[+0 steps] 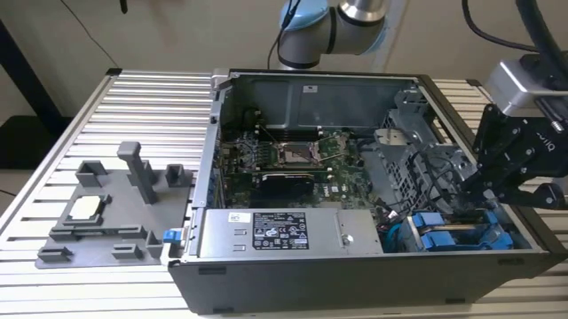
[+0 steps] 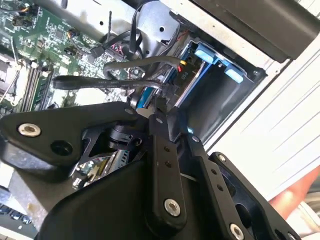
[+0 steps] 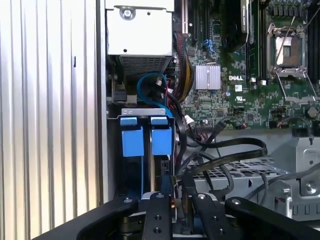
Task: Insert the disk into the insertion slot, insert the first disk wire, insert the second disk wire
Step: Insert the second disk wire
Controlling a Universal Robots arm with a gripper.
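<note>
The disk (image 1: 443, 237) sits in the slot (image 1: 461, 247) at the case's corner on the exterior view's right, blue handles (image 3: 147, 139) up. The end effector (image 1: 475, 199) hangs directly above its cable end among black wires (image 3: 225, 150). I cannot tell its fingers' state.

Even bright light; glare on ribbed table (image 1: 151, 100); second wrist view's foreground soft, dark.

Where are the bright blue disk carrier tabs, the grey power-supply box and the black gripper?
bright blue disk carrier tabs (image 3: 132, 141): first wrist view, one tab's face.
grey power-supply box (image 1: 279, 232): exterior view, its top.
black gripper (image 2: 159, 112): second wrist view, fingertips.
</note>
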